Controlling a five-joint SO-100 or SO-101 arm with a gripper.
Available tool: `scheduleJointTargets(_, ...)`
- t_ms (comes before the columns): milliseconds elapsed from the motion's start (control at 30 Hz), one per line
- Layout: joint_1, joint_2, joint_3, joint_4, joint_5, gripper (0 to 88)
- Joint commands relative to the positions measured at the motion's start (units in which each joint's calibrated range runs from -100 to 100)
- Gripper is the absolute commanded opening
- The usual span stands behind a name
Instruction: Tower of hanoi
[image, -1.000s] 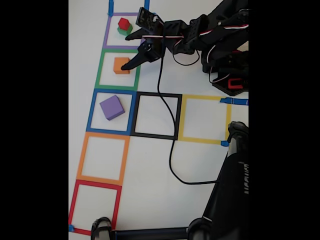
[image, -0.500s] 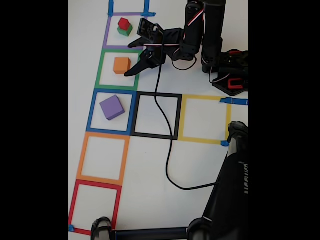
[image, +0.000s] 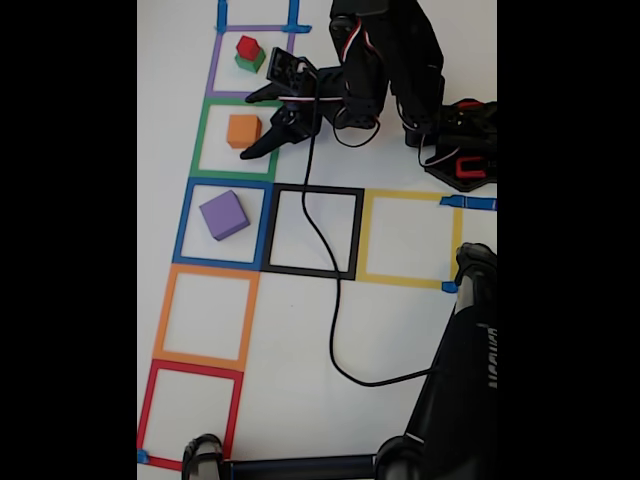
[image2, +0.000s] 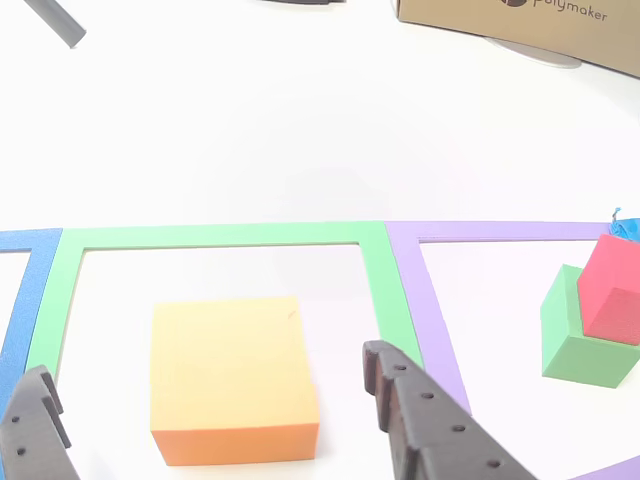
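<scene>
Other view: red cube cut by right edge; claw fingers cropped at bottom; cardboard box cropped at top.

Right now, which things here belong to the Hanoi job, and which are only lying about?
Job: orange cube, purple cube, red cube on green cube, coloured squares, e.g. green square, open gripper.

Lying about: cardboard box, black cable.

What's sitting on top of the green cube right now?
A smaller red cube sits on the green cube, inside the purple square. The covered part of the green cube's top cannot be seen.
</scene>
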Motion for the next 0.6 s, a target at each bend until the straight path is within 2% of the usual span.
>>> scheduleJointTargets(0, -0.68, 1.6, -1.9, -2.28, 0.36, 38.2)
scheduleJointTargets(567, -1.36, 9.43, -7.45, -5.03, 0.36, 37.2)
